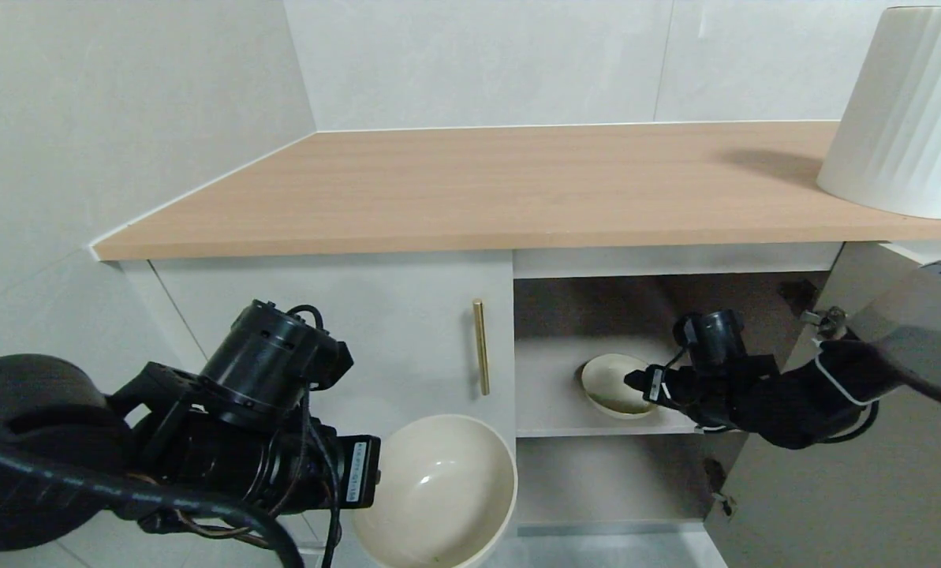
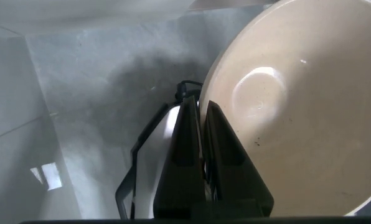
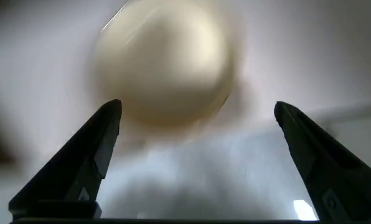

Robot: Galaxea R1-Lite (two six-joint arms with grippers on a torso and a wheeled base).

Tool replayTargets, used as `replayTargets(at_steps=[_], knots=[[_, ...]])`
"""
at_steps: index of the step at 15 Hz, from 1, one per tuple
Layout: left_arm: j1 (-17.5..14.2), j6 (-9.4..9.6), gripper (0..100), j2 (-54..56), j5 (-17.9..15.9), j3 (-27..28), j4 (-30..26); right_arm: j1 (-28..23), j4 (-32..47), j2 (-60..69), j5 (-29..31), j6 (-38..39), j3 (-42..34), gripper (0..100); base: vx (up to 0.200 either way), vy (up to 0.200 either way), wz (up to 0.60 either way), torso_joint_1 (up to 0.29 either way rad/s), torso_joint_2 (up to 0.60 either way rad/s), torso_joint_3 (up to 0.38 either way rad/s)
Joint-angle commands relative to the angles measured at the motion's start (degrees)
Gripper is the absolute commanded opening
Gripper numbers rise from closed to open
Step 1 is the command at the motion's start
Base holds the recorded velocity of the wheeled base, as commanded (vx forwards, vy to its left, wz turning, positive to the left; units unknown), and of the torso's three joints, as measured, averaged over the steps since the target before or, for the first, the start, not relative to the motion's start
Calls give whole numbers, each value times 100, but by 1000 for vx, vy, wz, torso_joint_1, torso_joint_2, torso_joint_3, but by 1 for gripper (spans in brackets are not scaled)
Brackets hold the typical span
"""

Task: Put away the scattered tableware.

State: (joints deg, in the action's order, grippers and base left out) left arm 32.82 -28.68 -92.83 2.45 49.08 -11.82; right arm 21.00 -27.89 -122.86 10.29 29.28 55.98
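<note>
A large cream bowl point(image 1: 438, 493) hangs low in front of the closed left cabinet door, its rim pinched by my left gripper point(image 1: 371, 473). In the left wrist view the black fingers point(image 2: 195, 134) close on the bowl's point(image 2: 297, 106) edge. A smaller cream bowl point(image 1: 614, 384) sits on the upper shelf inside the open right compartment. My right gripper point(image 1: 636, 381) is inside that compartment, just right of this bowl. In the right wrist view its fingers point(image 3: 104, 134) stand wide apart, open, with the small bowl point(image 3: 167, 68) just beyond them.
The wooden countertop point(image 1: 478, 189) carries a white ribbed lampshade point(image 1: 904, 110) at the far right. A brass handle point(image 1: 479, 347) runs down the closed left door. The right cabinet door point(image 1: 856, 442) stands swung open beside my right arm. A lower shelf point(image 1: 604, 481) lies below.
</note>
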Motion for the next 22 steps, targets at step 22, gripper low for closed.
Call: replayTargets(at_steps=[22], knots=[[1095,179,0,-1167,695,75,576,2558,750,1387,-1108,-652,-1318,100,0,0,0,0,0,0]])
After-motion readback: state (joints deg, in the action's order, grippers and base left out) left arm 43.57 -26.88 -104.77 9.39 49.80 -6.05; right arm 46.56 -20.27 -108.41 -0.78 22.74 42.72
